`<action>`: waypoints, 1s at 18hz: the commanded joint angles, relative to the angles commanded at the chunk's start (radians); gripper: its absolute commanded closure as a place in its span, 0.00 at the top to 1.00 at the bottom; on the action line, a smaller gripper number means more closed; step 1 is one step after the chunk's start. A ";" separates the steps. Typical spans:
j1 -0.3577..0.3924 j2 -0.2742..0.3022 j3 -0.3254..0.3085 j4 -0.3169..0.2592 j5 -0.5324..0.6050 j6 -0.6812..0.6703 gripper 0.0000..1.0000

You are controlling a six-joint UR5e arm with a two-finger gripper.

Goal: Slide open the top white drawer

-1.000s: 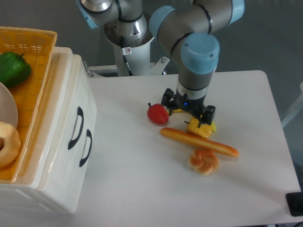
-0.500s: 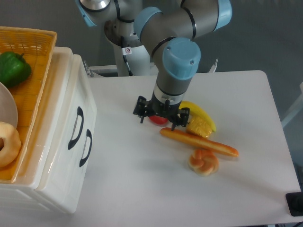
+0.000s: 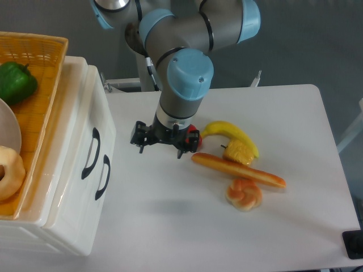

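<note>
The top white drawer (image 3: 72,148) is the upper one in the cream cabinet at the left, and it sits pushed in flush. Its curved black handle (image 3: 91,153) lies up and left of the lower drawer's handle (image 3: 103,177). My gripper (image 3: 160,148) points down over the table, to the right of the cabinet and about a hand's width from the handles. Its fingers (image 3: 140,145) stand apart with nothing between them, so it is open.
An orange wicker basket (image 3: 42,85) on the cabinet top holds a green pepper (image 3: 16,81), a plate and a doughnut (image 3: 8,170). Right of the gripper lie a red pepper (image 3: 194,136), a banana (image 3: 227,130), a corn piece (image 3: 239,152), a baguette (image 3: 238,170) and a pretzel bun (image 3: 244,194).
The arm has swung left across the table, from over the corn and banana towards the cabinet. The gripper stays open and empty. The food has not moved.
</note>
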 joint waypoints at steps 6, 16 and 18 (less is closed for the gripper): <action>-0.009 -0.009 0.020 -0.008 -0.109 -0.074 1.00; -0.061 -0.018 0.017 -0.009 -0.132 -0.112 1.00; -0.074 -0.020 0.018 -0.008 -0.132 -0.114 1.00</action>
